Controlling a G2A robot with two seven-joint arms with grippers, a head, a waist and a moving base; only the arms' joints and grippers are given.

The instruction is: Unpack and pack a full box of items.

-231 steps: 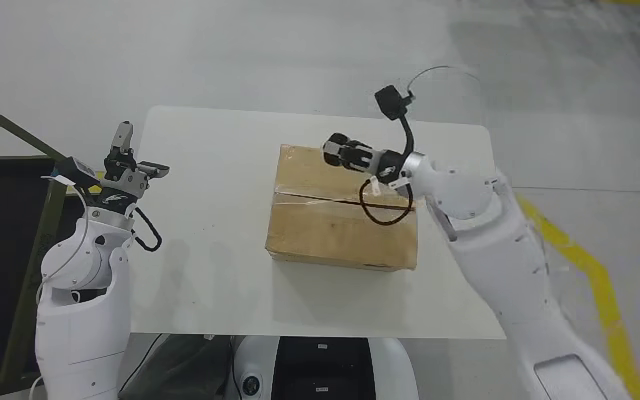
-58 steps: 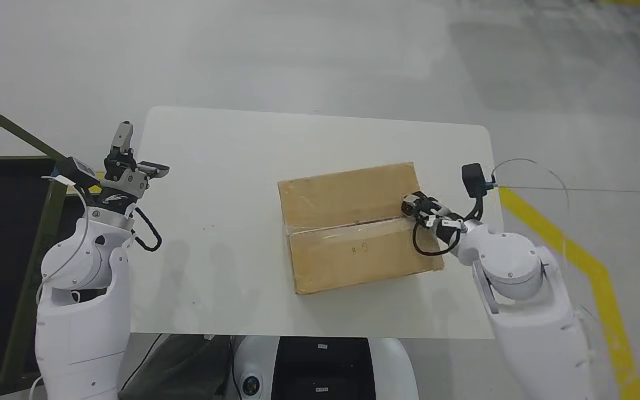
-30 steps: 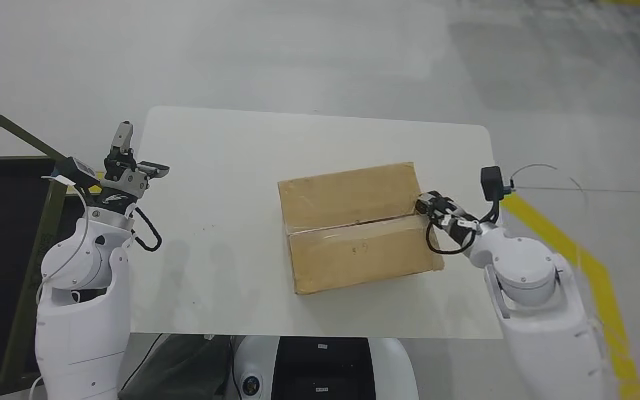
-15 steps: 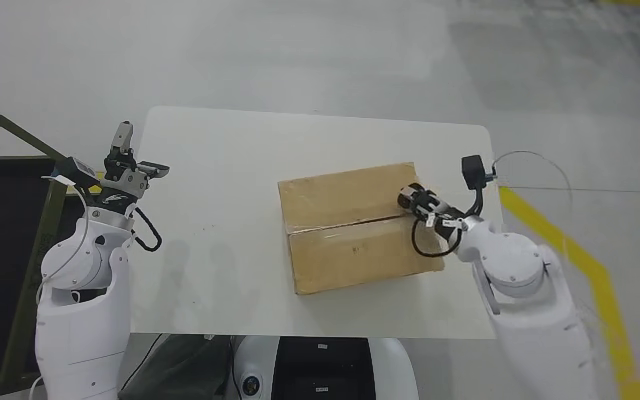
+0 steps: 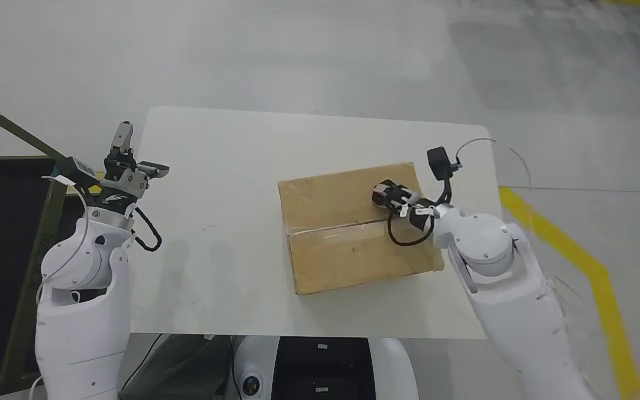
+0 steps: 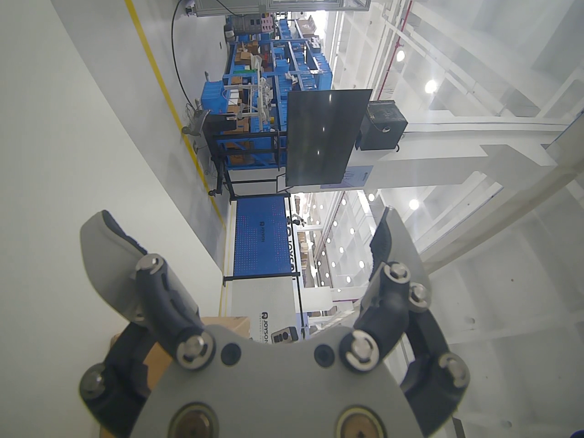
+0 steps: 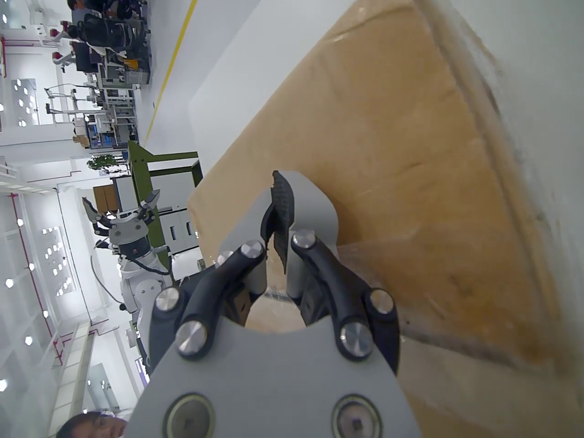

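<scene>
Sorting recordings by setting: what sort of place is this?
Probably a warehouse-like industrial hall or robot lab: blue storage racks loaded with bins and cartons, a yellow floor line, and a high ceiling with lamps around the white table.

Brown cardboard box [image 5: 345, 250], plain white table [image 5: 220, 260]

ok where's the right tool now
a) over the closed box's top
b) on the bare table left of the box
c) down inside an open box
a: the top view shows the right tool over the top of the cardboard box, whose flaps lie closed.
</scene>
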